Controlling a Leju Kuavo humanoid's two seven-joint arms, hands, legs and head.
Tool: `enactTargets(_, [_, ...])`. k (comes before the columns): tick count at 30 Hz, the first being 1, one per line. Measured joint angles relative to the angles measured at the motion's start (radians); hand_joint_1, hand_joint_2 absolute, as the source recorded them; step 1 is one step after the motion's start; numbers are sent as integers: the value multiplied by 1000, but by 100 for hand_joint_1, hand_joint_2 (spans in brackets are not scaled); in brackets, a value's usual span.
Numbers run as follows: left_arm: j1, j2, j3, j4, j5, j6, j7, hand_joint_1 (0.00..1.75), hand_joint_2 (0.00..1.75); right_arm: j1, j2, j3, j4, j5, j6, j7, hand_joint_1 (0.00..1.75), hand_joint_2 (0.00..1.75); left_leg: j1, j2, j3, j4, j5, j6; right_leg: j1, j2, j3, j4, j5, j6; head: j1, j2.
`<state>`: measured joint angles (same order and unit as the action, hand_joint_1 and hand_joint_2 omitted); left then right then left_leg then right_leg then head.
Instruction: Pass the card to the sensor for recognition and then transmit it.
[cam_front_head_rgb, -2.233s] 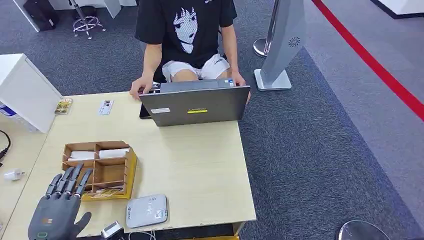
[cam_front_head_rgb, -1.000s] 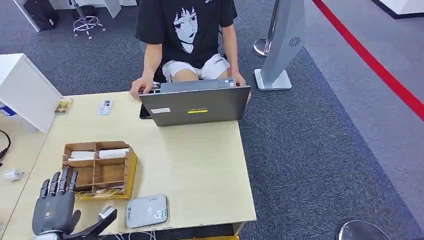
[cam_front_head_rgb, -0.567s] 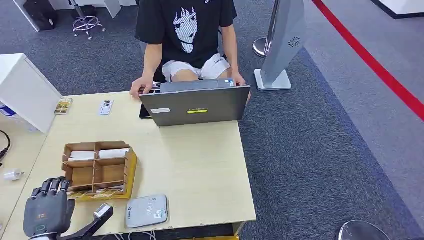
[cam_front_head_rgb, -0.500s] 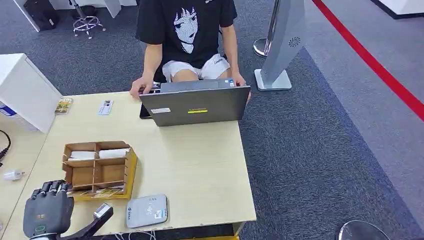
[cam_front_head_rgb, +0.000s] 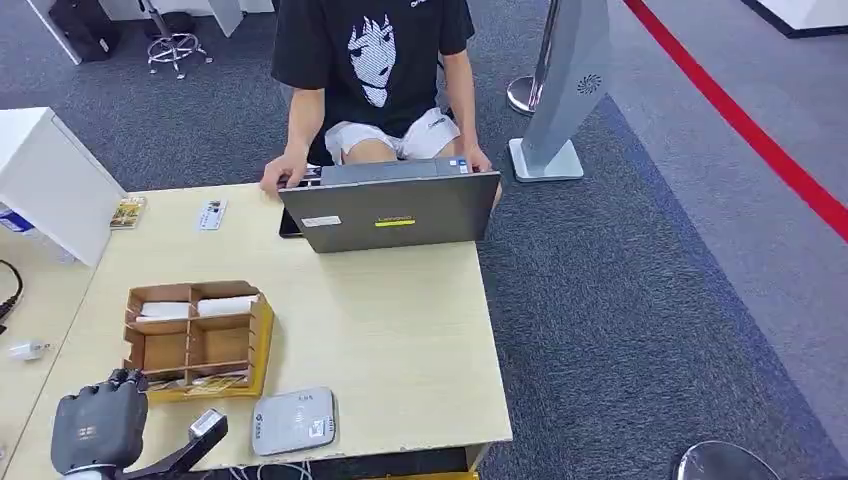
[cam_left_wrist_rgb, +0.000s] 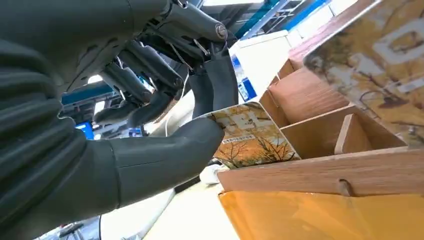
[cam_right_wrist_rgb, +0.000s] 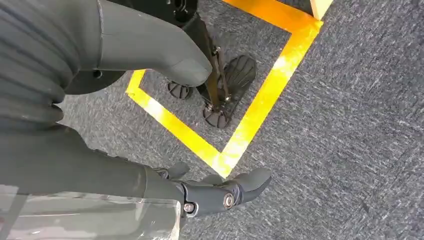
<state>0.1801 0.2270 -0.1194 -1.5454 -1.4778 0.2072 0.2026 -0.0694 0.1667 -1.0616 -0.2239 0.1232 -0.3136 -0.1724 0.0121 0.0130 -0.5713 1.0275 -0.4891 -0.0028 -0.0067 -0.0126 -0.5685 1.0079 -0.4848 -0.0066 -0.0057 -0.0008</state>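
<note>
**Operator:** I'm holding the left hand (cam_front_head_rgb: 97, 428) at the near left corner of the wooden card organizer (cam_front_head_rgb: 197, 338), on the pale wooden table (cam_front_head_rgb: 400, 340). In the left wrist view its thumb and fingers (cam_left_wrist_rgb: 220, 80) are pinching a card (cam_left_wrist_rgb: 248, 136) printed with a tree picture; the thumb is pressing on one face and the dark fingers are curling over the far edge.

**Observer:** Where is that card sitting?

**Operator:** It's tilting at the near compartment of the organizer, its lower edge hidden behind the wooden front wall. I can't tell whether it's lifted free of the slot.

**Observer:** And the sensor?

**Operator:** The grey card reader (cam_front_head_rgb: 293, 421) is lying flat near the table's front edge, just to the right of the hand and apart from the organizer.

**Observer:** The other hand?

**Operator:** I'm seeing the right hand (cam_right_wrist_rgb: 210, 192) hanging over grey carpet (cam_right_wrist_rgb: 350, 125) and yellow floor tape (cam_right_wrist_rgb: 250, 120), fingers loosely apart and holding nothing.

**Observer:** Anyone nearby?

**Operator:** A person (cam_front_head_rgb: 370, 70) in a black T-shirt is sitting at the far side, both hands resting at an open grey laptop (cam_front_head_rgb: 390, 210).
</note>
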Motion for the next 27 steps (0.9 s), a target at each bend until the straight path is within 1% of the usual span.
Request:
enactTargets(2, [0,0,2,1,1,18,-3,175,175,0,0,0,0,1,0,-1,0,175,0,0,0,0,0,0,0,0,0,0,0,0,0,0])
enactTargets(6, [7,0,16,-28,8,78,-35,175,175,1,0,0,0,2,0,-4,0,175,0,0,0,0,1,0,0,0,0,0,0,0,0,0])
enactTargets(7, [7,3,21,-51,11,95,-45,175,175,0,0,0,0,3,0,-6,0,175,0,0,0,0,1,0,0,0,0,0,0,0,0,0])
enactTargets(10, [3,8,34,-107,21,119,-69,175,175,0,0,0,0,6,0,-12,0,175,0,0,0,0,1,0,0,0,0,0,0,0,0,0])
enactTargets(12, [-16,17,47,-157,37,141,-92,175,175,1,0,0,0,11,3,-15,0,175,0,0,0,0,1,0,0,-1,-1,0,0,0,0,0])
enactTargets(15, [-74,36,69,-206,55,132,-115,175,175,-1,0,0,0,18,8,-17,0,175,0,-1,0,0,1,0,0,-1,0,0,0,0,0,0])
enactTargets(19, [-173,65,91,-212,72,107,-127,175,175,0,-1,0,0,40,18,-15,0,175,0,-1,0,0,2,-1,0,-1,-1,0,1,-1,0,0])
enactTargets(20, [-212,74,93,-197,75,107,-132,175,175,-1,-2,1,0,51,24,-11,0,175,1,-2,0,0,3,-2,0,-1,-1,0,1,-1,0,0])
enactTargets(22, [-305,93,96,-126,68,137,-149,175,175,-2,-7,10,0,80,34,-3,0,175,1,-4,0,0,3,-1,0,-3,0,1,1,-1,0,0])
enactTargets(25, [-441,124,102,28,28,196,-168,175,175,-7,-13,29,0,109,46,5,0,175,0,-3,0,0,4,-2,0,-3,0,1,3,-3,-1,0])
enactTargets(27, [-513,141,102,131,7,216,-172,175,175,-8,-16,38,0,118,48,5,0,175,0,-2,0,0,5,-3,0,-1,-1,1,3,-3,-1,0])
